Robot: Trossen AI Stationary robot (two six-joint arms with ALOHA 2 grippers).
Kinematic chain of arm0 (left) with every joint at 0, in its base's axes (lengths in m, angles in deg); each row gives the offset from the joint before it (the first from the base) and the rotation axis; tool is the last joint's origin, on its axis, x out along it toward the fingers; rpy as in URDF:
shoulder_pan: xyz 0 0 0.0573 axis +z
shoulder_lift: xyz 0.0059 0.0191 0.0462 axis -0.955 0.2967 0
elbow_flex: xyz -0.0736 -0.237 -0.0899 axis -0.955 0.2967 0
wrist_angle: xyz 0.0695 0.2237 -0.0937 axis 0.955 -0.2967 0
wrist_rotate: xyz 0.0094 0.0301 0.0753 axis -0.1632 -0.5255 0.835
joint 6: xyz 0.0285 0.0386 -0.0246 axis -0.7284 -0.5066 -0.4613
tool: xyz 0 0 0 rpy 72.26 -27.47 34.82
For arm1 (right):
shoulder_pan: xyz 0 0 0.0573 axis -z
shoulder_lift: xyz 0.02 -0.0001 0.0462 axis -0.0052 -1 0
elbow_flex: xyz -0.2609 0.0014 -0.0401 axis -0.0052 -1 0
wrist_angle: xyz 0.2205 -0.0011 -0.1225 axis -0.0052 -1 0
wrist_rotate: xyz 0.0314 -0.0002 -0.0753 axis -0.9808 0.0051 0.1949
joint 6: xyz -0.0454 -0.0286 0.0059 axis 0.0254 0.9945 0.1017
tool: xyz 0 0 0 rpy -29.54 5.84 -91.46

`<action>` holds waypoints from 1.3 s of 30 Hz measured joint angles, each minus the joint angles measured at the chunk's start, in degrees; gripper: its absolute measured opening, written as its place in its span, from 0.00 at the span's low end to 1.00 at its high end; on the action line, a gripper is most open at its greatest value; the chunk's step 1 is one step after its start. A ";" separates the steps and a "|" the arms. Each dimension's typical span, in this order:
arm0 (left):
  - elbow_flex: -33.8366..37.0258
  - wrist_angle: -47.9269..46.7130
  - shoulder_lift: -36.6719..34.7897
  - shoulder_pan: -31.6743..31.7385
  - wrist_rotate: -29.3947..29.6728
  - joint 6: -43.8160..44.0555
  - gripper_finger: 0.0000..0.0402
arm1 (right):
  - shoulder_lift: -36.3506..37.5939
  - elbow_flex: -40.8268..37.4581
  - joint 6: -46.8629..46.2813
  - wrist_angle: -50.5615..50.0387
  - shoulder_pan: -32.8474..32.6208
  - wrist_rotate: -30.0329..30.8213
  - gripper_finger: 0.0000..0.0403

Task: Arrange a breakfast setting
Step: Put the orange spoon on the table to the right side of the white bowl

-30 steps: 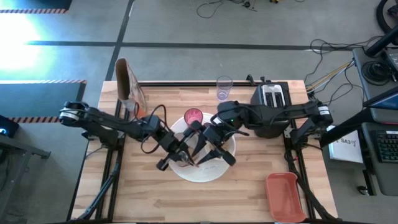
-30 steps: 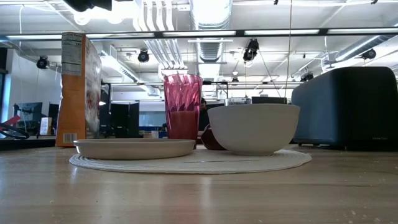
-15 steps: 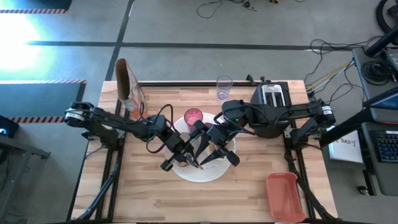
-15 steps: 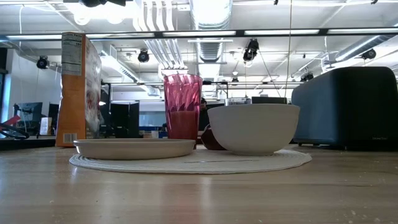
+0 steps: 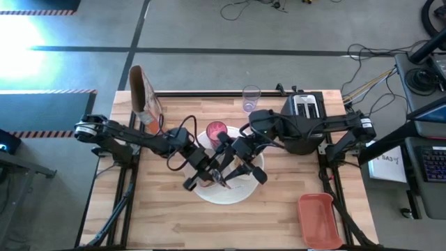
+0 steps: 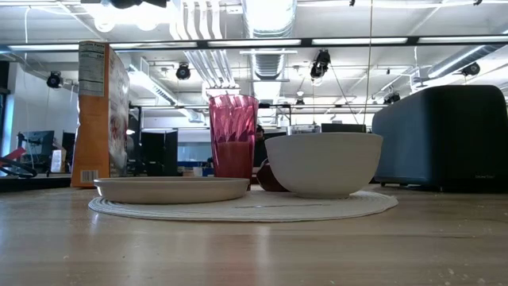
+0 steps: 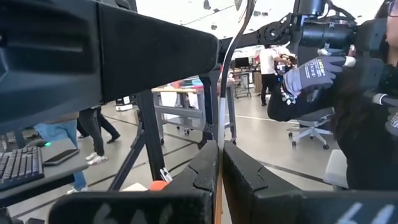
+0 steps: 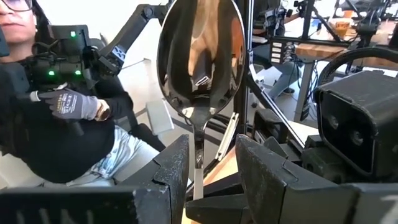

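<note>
Overhead and table-level views share the white bowl.

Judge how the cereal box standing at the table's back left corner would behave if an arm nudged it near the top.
The cereal box stands tall on a narrow base, so it would probably tip rather than slide. Being cardboard, it likely feels light and dents easily.

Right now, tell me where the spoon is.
The spoon stands upright between the right end effector's fingers, above the large round white placemat mid-table.
</note>
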 joint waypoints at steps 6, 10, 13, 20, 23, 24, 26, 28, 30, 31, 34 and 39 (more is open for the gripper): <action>-1.45 -0.17 0.02 0.83 -0.02 -0.33 0.00 | 0.00 0.00 -0.06 0.05 -0.01 0.03 0.28; -2.31 -0.66 0.02 1.23 -0.02 -0.39 0.00 | 0.16 0.04 -1.24 0.21 -0.01 0.05 0.26; -2.42 -2.40 0.02 1.29 -0.02 -0.53 0.00 | 0.41 0.02 -3.58 -0.34 -0.01 0.01 0.27; -1.95 -3.74 0.02 1.18 0.30 0.19 0.00 | 2.64 -0.16 -3.78 -3.77 -0.09 2.99 0.32; -1.96 -3.02 -0.18 1.27 1.04 -0.59 0.00 | 4.03 -0.32 -4.63 -6.68 -0.12 2.73 0.34; -1.97 -2.81 -0.45 1.36 1.08 -0.57 0.00 | 4.53 -0.39 -4.49 -7.68 -0.18 3.19 0.34; -2.05 -2.29 -0.76 1.38 1.30 -0.86 0.00 | 5.38 -0.39 -4.39 -9.50 -0.31 4.19 0.34; -2.06 -2.67 -0.76 1.53 1.31 -1.03 0.00 | 5.80 -0.40 -4.42 -10.26 -0.33 5.10 0.34; -2.06 -3.03 -0.76 1.77 1.29 -0.93 0.00 | 5.85 -0.39 -4.30 -10.17 -0.48 5.43 0.34; -2.06 -2.97 -0.77 1.84 1.26 -0.80 0.00 | 5.60 -0.37 -4.24 -9.92 -0.55 5.54 0.34; -2.06 -3.57 -0.81 1.84 1.14 -0.63 0.00 | 5.10 -0.35 -3.86 -9.95 -0.53 5.87 0.34; -2.04 -3.49 -0.64 1.86 0.85 -0.69 0.00 | 4.74 -0.35 -2.58 -9.43 -0.53 5.96 0.34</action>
